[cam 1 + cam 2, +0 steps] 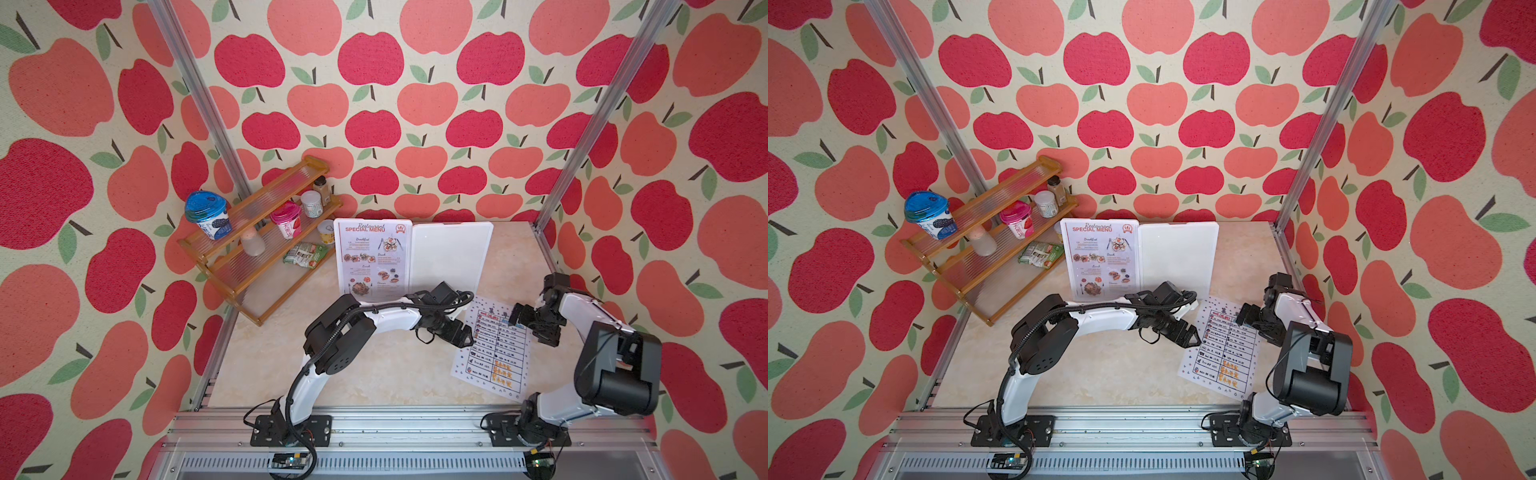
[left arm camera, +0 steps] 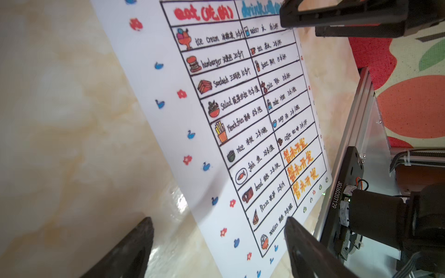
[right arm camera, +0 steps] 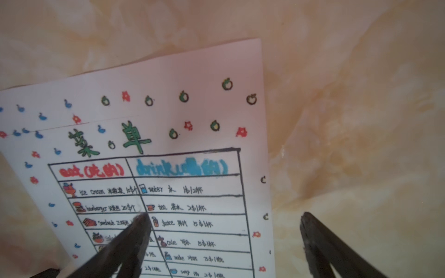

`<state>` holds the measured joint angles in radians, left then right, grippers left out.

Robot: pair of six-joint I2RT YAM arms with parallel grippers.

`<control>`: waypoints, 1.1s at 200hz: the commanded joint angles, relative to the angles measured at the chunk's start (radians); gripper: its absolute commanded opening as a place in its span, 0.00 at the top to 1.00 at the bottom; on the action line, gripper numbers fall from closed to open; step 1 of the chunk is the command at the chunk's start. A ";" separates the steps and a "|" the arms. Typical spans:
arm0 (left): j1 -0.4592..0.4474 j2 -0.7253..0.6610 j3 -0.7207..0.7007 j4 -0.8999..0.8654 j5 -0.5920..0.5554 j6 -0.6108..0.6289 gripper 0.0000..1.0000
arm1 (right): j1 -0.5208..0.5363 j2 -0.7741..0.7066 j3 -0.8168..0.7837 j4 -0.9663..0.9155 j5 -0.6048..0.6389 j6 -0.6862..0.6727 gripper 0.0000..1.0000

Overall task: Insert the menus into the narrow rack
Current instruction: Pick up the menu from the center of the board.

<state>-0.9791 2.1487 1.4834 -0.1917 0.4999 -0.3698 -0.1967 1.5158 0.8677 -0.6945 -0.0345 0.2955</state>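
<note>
my left hand (image 2: pixel 218 219) is wide open and holds nothing. one finger (image 2: pixel 134 248) shows over the bare surface (image 2: pixel 60 120). the other finger shows over the table menu (image 2: pixel 240 108).

my right hand (image 3: pixel 224 215) is wide open too, and it holds nothing. one of its fingers shows over the black lines of the table menu. the other shows over the bare surface beside the sheet. i cannot tell if a finger tip touches the paper.

the table menu lies flat on the surface, on my right side. in both top views it lies between my two hands. my left hand is by its top left corner and my right hand is by its top right edge. it has black lines, orange words near the bottom, and small ducks, flowers and apples round the edge.

the red menu (image 1: pixel 372 257) stands up at the back of the surface, in the left part of the white rack (image 1: pixel 451 253). the right part of the rack shows only white. the table menu lies just in front of the rack.

a wood shelf (image 1: pixel 309 162) stands in the back left corner. a blue cup (image 1: pixel 208 214) and a pink cup (image 1: pixel 286 218) sit on it.
</note>
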 commanded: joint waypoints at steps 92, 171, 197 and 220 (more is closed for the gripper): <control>-0.023 0.180 0.183 -0.237 -0.105 -0.002 0.17 | 0.086 0.167 -0.029 0.079 -0.154 0.028 0.05; -0.032 0.281 0.294 -0.381 -0.187 0.006 0.22 | 0.176 0.182 0.018 0.030 -0.079 -0.009 0.12; -0.033 0.308 0.318 -0.410 -0.205 0.006 0.25 | 0.178 0.166 0.012 0.033 -0.072 -0.004 0.15; -0.033 0.315 0.328 -0.416 -0.204 0.005 0.25 | 0.180 0.119 0.007 0.028 -0.077 0.004 0.31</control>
<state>-1.0096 2.3466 1.8481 -0.4274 0.3721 -0.3683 -0.0345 1.6279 0.9169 -0.6876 0.0097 0.3016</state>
